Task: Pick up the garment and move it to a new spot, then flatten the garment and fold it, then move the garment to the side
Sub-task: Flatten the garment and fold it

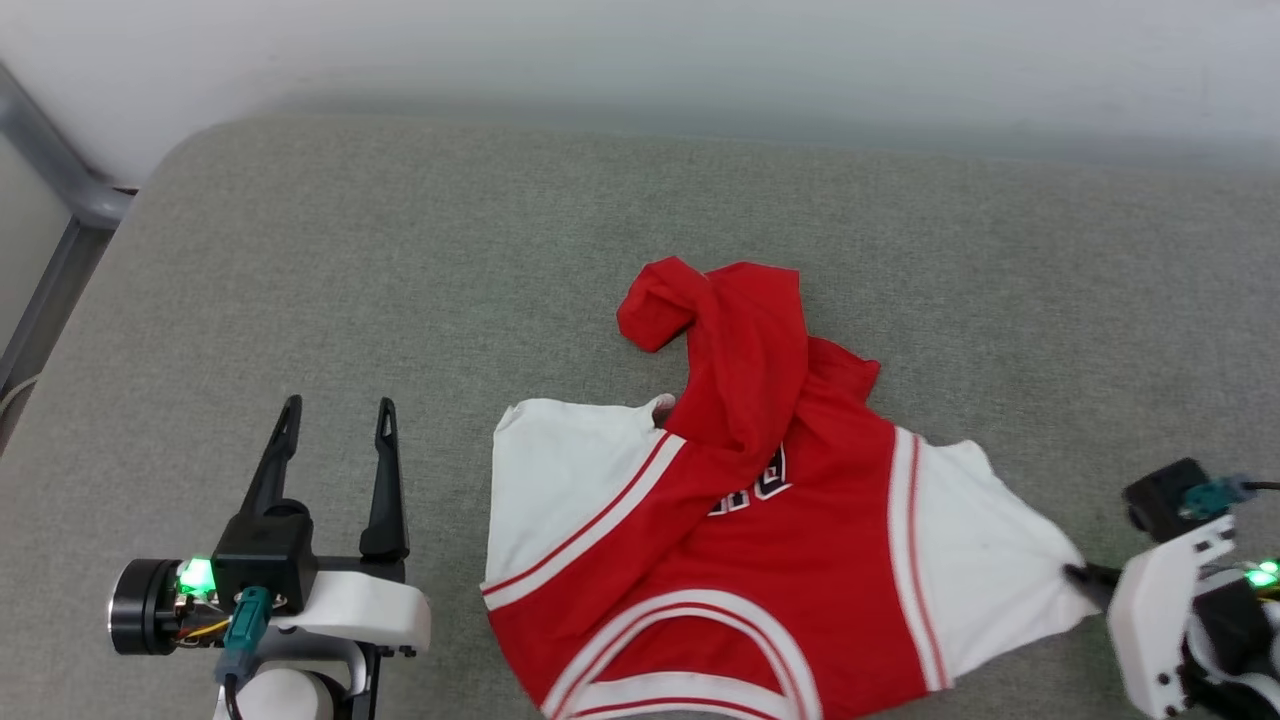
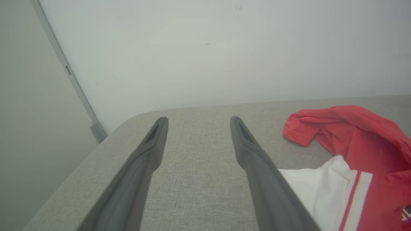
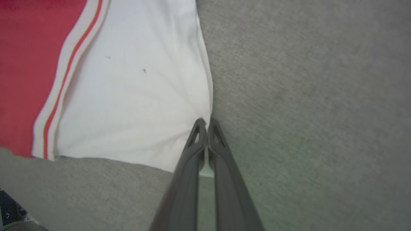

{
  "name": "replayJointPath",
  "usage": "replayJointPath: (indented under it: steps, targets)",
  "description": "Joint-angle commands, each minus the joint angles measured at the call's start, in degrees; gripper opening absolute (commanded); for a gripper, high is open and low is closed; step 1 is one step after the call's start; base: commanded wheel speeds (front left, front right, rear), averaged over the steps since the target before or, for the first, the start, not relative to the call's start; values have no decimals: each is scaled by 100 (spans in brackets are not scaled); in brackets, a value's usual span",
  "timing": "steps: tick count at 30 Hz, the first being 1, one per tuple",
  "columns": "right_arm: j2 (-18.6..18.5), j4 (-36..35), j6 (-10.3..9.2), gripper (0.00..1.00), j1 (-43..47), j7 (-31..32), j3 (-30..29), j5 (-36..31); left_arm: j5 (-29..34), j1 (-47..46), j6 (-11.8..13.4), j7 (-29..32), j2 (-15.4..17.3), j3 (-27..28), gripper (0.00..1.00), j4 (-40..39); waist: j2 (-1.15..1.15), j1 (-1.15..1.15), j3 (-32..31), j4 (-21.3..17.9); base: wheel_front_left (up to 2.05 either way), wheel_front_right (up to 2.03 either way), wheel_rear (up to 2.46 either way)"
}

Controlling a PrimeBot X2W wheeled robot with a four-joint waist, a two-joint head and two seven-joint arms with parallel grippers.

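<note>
Garment (image 1: 740,520) lies crumpled on the grey cushion (image 1: 400,250) — right gripper (image 3: 205,123) pinched together on its white sleeve edge, left gripper (image 1: 335,415) spread apart and empty beside it — pick-up apparently just begun; moving, flattening, folding and side placement all remain.

The garment (image 1: 760,520) is soft, matt jersey cloth, creased, with faint specks on its white sleeve. A coarse grey woven fabric covers the table (image 1: 400,250). The fingers (image 2: 266,192) of the left claw (image 1: 339,402) and right claw (image 3: 204,121) look like dark matt plastic. The wall (image 2: 205,48) is smooth and matt.
</note>
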Motion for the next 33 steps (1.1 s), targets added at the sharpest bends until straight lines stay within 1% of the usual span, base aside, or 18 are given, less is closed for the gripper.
replayJointPath:
  steps: [1,6,7,11,15,16,17,18,23,25,27,30,33]
  targets:
    - [-177,121,-14,0,70,-36,-169,22,56,52,-46,-14,-35,75,100,16,0,0,-84,-94,0,0,0]
    - [-416,361,-12,0,301,-96,-792,180,209,132,-261,-14,-149,264,100,108,0,0,-154,-202,0,0,0]
    - [-504,615,-12,0,485,-83,-1109,282,284,139,-399,-14,-241,364,100,181,0,0,-154,-239,0,0,0]
    - [-420,1123,-13,0,702,-82,-1434,364,366,159,-548,-14,-331,468,100,291,0,0,-134,-254,0,0,0]
    - [-184,1556,-12,0,823,-195,-1488,321,434,107,-699,-14,-419,587,100,417,0,0,-136,-259,0,0,0]
    - [-109,1603,-12,13,799,-269,-1499,325,453,100,-732,-14,-432,610,100,451,0,0,-149,-269,0,0,0]
    - [-57,1618,-12,65,752,-375,-1519,300,467,93,-775,-14,-441,639,100,485,0,0,-169,-284,0,0,0]
    - [-21,1618,-12,100,698,-522,-1549,240,474,88,-828,-14,-445,672,100,529,0,0,-197,-304,0,0,0]
    - [75,1415,-10,100,514,-1476,-1812,-172,537,-78,-1151,-14,-368,700,100,706,0,0,-375,-381,0,0,0]
    - [144,1282,-11,100,499,-1908,-1990,-430,533,-188,-1334,-14,-302,644,100,830,0,0,-441,-413,0,0,0]
    - [302,1072,-11,100,549,-2246,-2149,-660,518,-400,-1535,-13,-215,572,100,949,0,0,-493,-454,0,0,0]
    - [533,682,-11,100,709,-2567,-2415,-988,530,-767,-1856,151,-75,441,100,1109,0,0,-544,-521,0,0,0]
    - [806,221,-11,100,852,-2661,-2597,-1306,408,-1154,-2193,504,29,331,100,1201,0,0,-550,-618,0,0,0]
